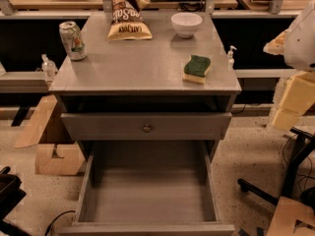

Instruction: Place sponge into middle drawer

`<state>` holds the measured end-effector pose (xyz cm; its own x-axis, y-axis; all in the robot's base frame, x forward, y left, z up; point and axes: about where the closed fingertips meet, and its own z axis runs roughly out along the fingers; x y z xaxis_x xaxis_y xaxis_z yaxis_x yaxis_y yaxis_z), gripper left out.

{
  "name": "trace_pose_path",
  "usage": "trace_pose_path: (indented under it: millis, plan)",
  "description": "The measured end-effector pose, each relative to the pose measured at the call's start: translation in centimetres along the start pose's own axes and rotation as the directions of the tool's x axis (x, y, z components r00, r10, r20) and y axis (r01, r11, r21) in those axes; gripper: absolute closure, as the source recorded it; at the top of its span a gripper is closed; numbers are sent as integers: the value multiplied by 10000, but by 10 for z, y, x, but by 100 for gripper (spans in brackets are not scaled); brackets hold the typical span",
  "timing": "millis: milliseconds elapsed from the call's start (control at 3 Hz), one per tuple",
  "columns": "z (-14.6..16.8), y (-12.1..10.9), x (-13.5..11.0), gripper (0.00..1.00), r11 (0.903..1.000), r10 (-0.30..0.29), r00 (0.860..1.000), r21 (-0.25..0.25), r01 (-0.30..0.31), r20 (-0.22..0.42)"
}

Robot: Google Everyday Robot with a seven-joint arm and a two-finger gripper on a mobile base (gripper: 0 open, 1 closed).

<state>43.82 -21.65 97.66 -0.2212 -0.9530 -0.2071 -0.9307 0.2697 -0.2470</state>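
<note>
The sponge (197,68), dark green over pale yellow foam, lies flat on the grey cabinet top (138,63) near its front right corner. The middle drawer (150,193) is pulled far out below, and its bare grey floor is empty. Above it is a grey drawer front with a small round knob (146,128), pulled out slightly. My gripper is in view. A white part of my arm (301,36) and pale yellow fingers (295,100) show at the right edge, to the right of the sponge and apart from it.
On the cabinet top are a white bowl (186,24), a chip bag (128,18) and a soda can (72,40). A small pump bottle (231,57) stands behind the right edge. Cardboard boxes (59,159) sit on the floor at left, and a dark chair base (290,176) at right.
</note>
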Motion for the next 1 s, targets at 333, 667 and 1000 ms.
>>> trace_pose_path:
  millis: [333,667,1000]
  plan:
    - [0,0,0,0,10000,1,10000,1,-1,1]
    - [6,-27,-16,0,9996,262,9995,131,-265,172]
    - [19,-74,-37,0,9917,1279,9916,124,-1282,186]
